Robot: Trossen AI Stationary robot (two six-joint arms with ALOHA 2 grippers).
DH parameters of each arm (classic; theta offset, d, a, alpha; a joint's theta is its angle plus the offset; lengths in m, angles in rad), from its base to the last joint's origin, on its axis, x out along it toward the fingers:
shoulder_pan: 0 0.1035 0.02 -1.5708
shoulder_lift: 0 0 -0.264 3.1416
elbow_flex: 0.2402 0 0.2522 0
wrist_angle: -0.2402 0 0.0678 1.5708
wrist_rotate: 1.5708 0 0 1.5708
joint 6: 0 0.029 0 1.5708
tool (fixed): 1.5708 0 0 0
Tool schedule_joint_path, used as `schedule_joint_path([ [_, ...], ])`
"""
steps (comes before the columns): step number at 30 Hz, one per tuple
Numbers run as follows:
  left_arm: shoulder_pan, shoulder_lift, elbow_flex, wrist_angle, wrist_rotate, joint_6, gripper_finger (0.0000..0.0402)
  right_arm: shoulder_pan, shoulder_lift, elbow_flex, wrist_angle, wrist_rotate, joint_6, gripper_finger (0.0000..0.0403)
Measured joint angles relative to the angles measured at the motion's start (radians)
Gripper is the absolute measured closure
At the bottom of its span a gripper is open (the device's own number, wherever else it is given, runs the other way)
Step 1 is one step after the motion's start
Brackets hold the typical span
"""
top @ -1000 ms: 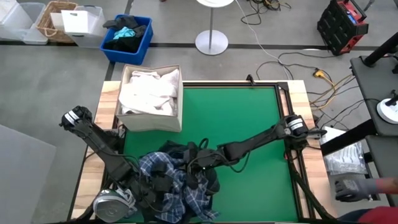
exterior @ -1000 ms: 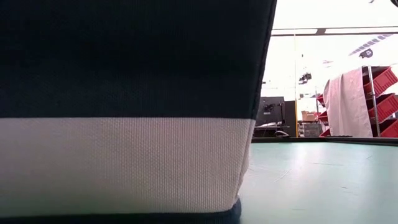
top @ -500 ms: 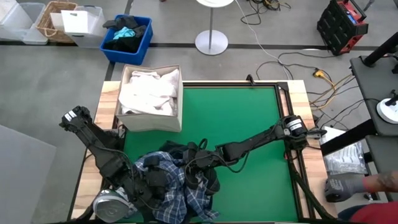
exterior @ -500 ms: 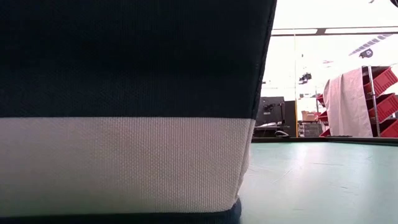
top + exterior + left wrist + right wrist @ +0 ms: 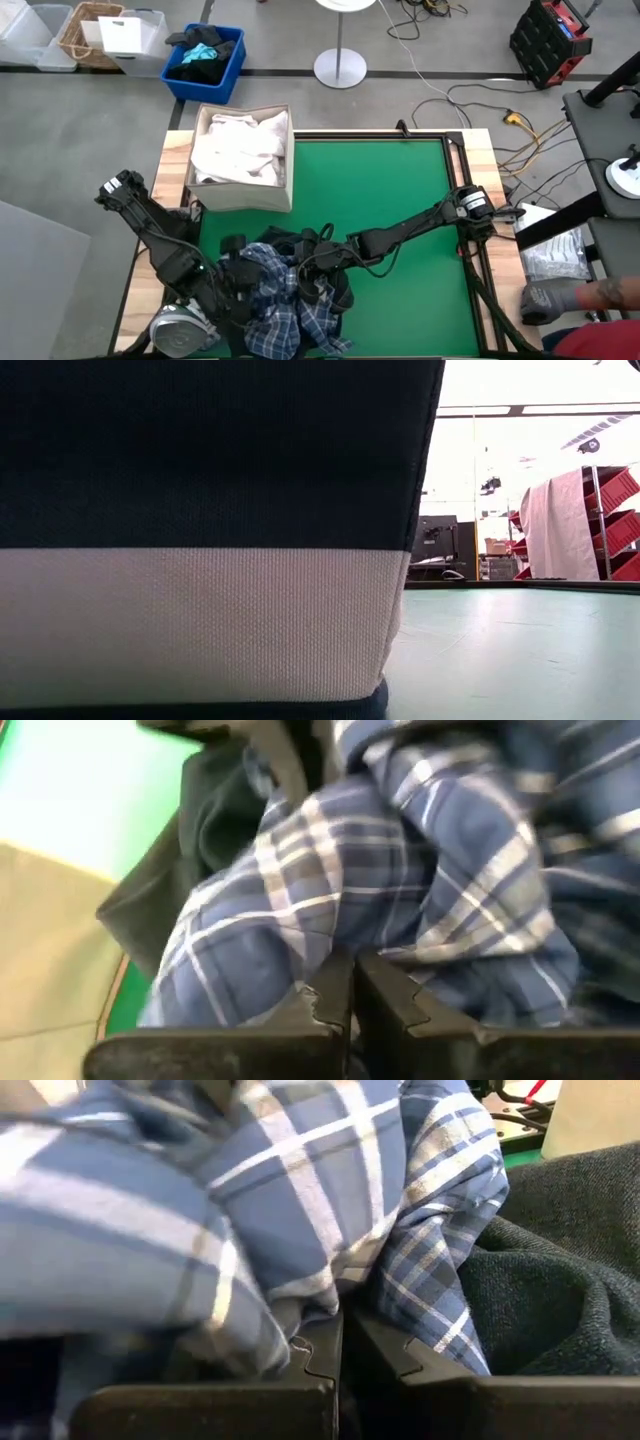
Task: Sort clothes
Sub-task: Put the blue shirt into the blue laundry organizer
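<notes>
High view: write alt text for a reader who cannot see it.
Seen from above, both dark arms reach into a heap of clothes at the near edge of a green table, the left gripper and right gripper both pinching a blue-white plaid shirt. A fabric bin of white shirts stands at the table's far left corner.

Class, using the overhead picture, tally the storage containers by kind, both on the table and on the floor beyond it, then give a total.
Fabric bin holding white clothes: 1
Blue plastic crate: 1
Wicker basket: 1
Clear plastic tubs: 2
Total: 5
</notes>
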Motion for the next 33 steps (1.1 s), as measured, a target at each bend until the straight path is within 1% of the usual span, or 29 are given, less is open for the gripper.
schedule_joint_path([
  [2,0.001,-0.003,-0.052,0.019,0.003,-0.013,0.0402,0.000,0.000,0.000,0.000,0.000,0.001,0.0390],
  [4,0.000,-0.006,-0.119,0.077,0.023,-0.031,0.0402,0.000,0.000,0.000,0.000,0.000,0.001,0.0390],
  [6,-0.009,-0.010,-0.193,0.166,0.046,-0.058,0.0402,0.000,0.001,0.000,-0.002,0.000,0.001,0.0390],
  [9,-0.020,-0.014,-0.295,0.321,0.051,-0.089,0.0401,0.001,0.001,0.000,-0.020,-0.004,0.001,0.0390],
  [12,-0.019,-0.016,-0.356,0.425,0.067,-0.132,0.0401,0.001,0.000,0.000,-0.052,-0.005,-0.001,0.0390],
  [15,-0.019,-0.015,-0.386,0.445,0.072,-0.169,0.0401,0.001,0.008,0.002,-0.070,-0.004,-0.012,0.0391],
  [20,-0.018,-0.015,-0.414,0.457,0.098,-0.172,0.0401,0.001,0.018,0.002,-0.103,-0.004,-0.010,0.0391],
  [24,-0.016,-0.015,-0.414,0.454,0.121,-0.171,0.0401,-0.004,0.042,0.001,-0.147,-0.026,0.054,0.0391],
  [28,-0.016,-0.003,-0.417,0.455,0.128,-0.196,0.0401,-0.003,0.075,0.002,-0.144,-0.045,0.110,0.0391],
  [33,-0.017,0.035,-0.417,0.465,0.136,-0.211,0.0401,-0.003,0.079,0.002,-0.143,-0.048,0.118,0.0391],
])
